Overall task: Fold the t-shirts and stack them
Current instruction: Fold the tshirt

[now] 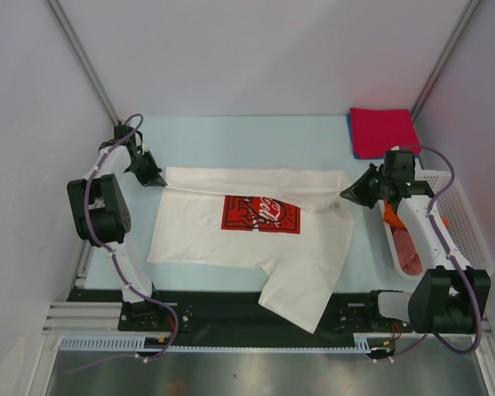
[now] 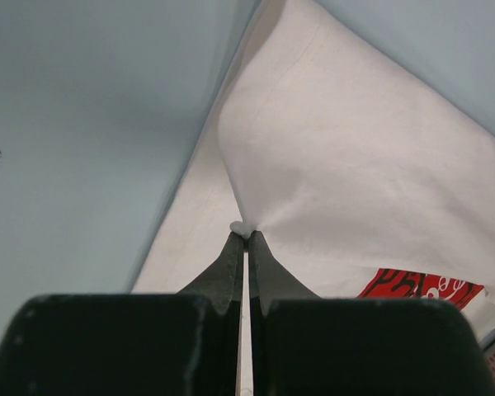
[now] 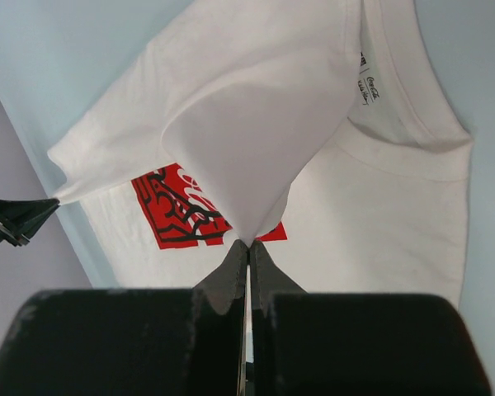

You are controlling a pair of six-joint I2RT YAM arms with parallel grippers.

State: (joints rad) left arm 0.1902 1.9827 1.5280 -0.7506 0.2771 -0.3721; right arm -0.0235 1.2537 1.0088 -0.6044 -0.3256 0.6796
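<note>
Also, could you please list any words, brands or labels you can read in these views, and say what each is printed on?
"Coca-Cola", as it appears to read: small script on the neck label inside the collar of the white t-shirt.
Red print on the chest: white script, partly covered by folded cloth, not readable as a whole word.
Smaller tag above the label: too small to read.
No other text shows.

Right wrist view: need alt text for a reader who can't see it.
The right gripper is shut on a pinched fold of the white t-shirt, raised over its red logo print. At far left, the left gripper holds the fold's other end.
</note>
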